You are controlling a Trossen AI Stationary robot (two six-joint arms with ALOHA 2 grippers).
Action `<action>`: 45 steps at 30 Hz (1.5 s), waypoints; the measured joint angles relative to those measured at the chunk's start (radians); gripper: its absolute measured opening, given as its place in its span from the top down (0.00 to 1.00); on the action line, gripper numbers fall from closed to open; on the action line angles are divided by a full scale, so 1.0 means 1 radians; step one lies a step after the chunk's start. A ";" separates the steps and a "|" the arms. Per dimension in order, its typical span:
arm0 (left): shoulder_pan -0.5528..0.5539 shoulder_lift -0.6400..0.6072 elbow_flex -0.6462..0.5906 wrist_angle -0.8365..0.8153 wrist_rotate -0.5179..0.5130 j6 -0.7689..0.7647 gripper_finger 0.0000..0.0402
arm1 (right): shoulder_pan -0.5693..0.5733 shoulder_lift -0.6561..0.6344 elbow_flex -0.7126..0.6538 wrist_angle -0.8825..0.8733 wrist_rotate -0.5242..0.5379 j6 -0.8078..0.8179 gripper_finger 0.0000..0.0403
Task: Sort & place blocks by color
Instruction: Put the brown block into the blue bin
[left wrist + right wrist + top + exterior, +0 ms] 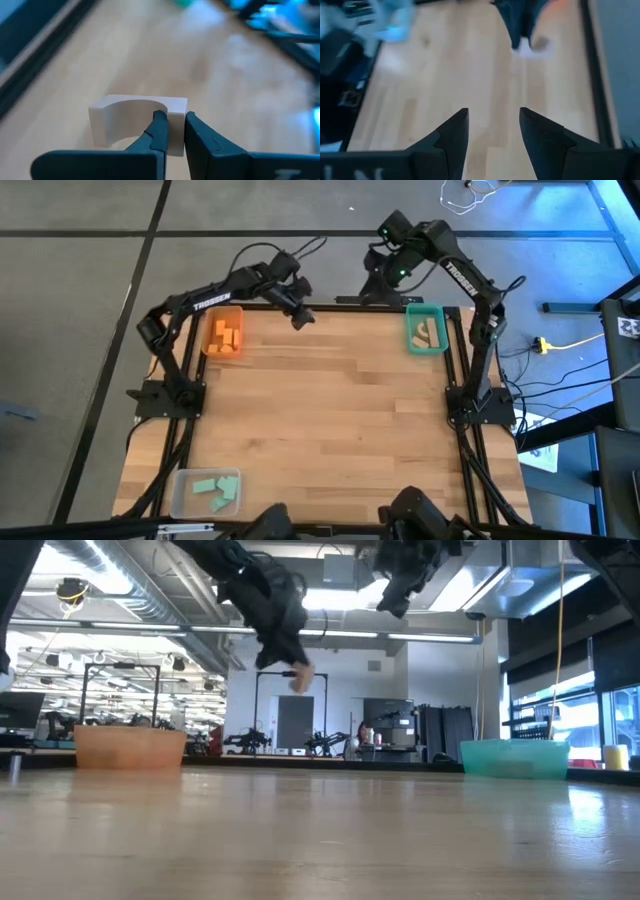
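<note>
Left wrist view: left tool (172, 131) pinches seemingly pale arch block (131, 118).

Two matte black, six-joint arms showed in the overhead view, one at the left of the frame, one at the right. Each carried white "TROSSEN" lettering along a link, and thin black cables looped off their upper joints. The right arm showed small green lights near its wrist. The left end effector (172, 132) and the right end effector (492, 130) both had dark, tapered, wedge-shaped fingers.
</note>
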 joint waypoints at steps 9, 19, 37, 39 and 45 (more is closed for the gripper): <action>-0.017 -0.021 0.000 0.086 0.433 0.106 0.93 | 0.032 0.024 -0.003 0.022 -0.076 -0.108 0.56; -0.044 -0.020 0.000 0.233 0.613 0.075 0.93 | 0.125 0.068 -0.003 0.052 -0.058 -0.113 0.56; -0.055 -0.020 0.000 0.291 0.654 -0.036 0.93 | 0.284 0.071 -0.003 0.138 0.120 -0.167 0.56; -0.054 -0.020 0.000 0.299 0.646 -0.036 0.93 | 0.295 0.071 -0.003 0.142 0.116 -0.167 0.56; -0.054 -0.020 0.000 0.344 0.644 -0.039 0.93 | 0.329 0.071 -0.003 0.141 0.145 -0.163 0.56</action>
